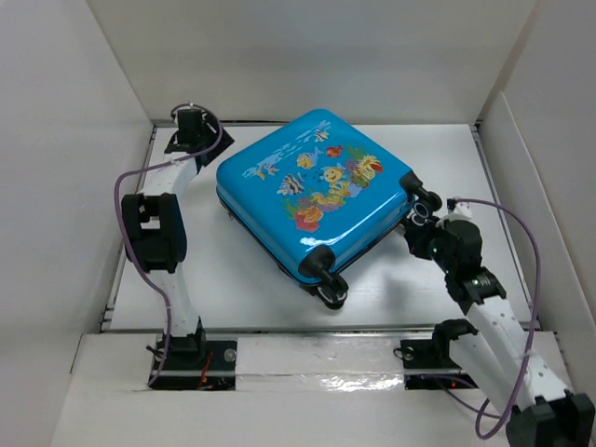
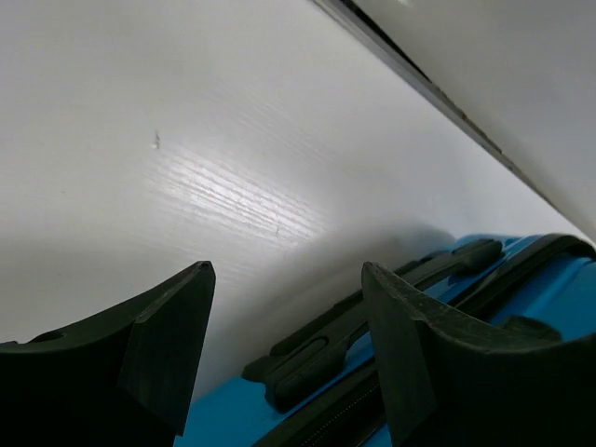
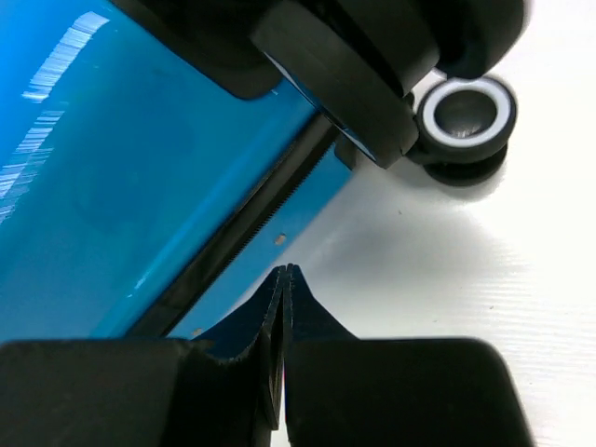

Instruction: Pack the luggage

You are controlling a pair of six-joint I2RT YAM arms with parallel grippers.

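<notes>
Suitcase (image 1: 317, 191): smooth, glossy hard-plastic shell catching bright highlights. Its wheels (image 1: 328, 289), at the shell's 5 o'clock corner, are smooth black plastic. The zip (image 3: 270, 209) is dark and finely toothed. The table (image 2: 186, 140) is white, faintly grained, with a satin sheen. A shiny tape strip (image 1: 317, 382) lies at 6 o'clock.

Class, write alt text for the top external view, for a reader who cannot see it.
A closed bright-blue suitcase printed with fish lies flat on a white table. The left gripper sits open by its far-left edge; the right gripper is shut beside a wheel at its right corner.
</notes>
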